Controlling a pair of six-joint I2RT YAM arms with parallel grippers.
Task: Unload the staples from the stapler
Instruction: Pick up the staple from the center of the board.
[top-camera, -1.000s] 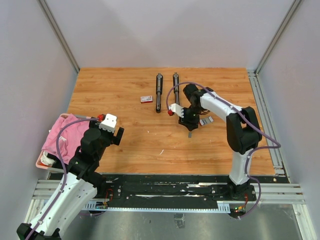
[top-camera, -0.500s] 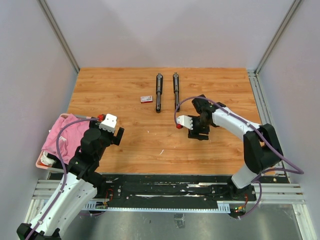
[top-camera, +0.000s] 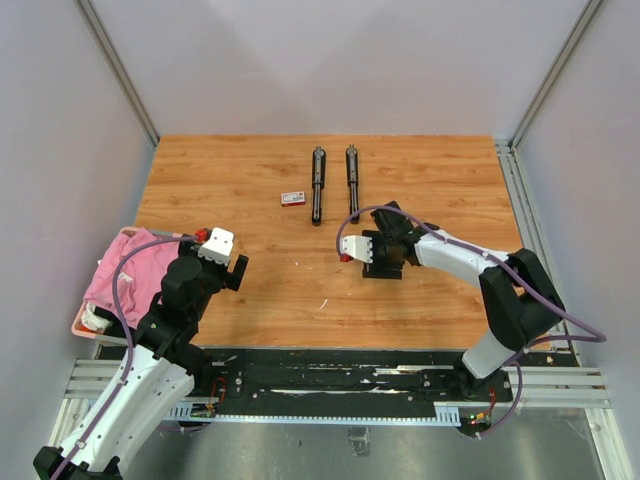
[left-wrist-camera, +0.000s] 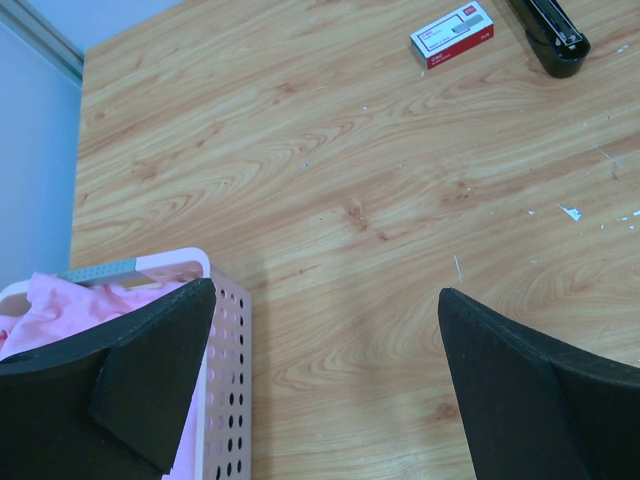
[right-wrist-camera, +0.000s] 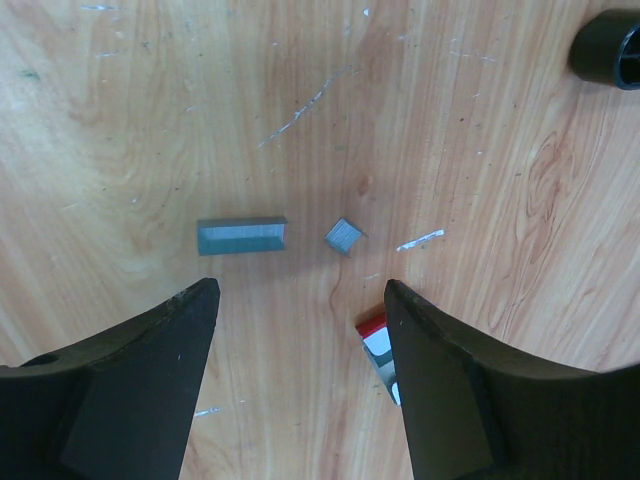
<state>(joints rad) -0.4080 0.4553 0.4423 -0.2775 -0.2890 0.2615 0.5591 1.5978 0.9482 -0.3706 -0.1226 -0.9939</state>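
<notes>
Two clumps of staples (right-wrist-camera: 242, 236) lie on the table (right-wrist-camera: 120, 120) beneath the right end effector (right-wrist-camera: 300, 300), spread and empty; left end effector (left-wrist-camera: 325, 300) wide, empty; unloading looks done

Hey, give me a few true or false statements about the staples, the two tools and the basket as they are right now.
1. The right tool is open with nothing between its fingers. True.
2. A grey staple strip lies on the table, apart from a smaller staple piece. True.
3. The left tool grips the red-and-white box. False: it is open and empty; the box lies on the table ahead.
4. The pink basket is empty. False: pink cloth lies in it.
</notes>
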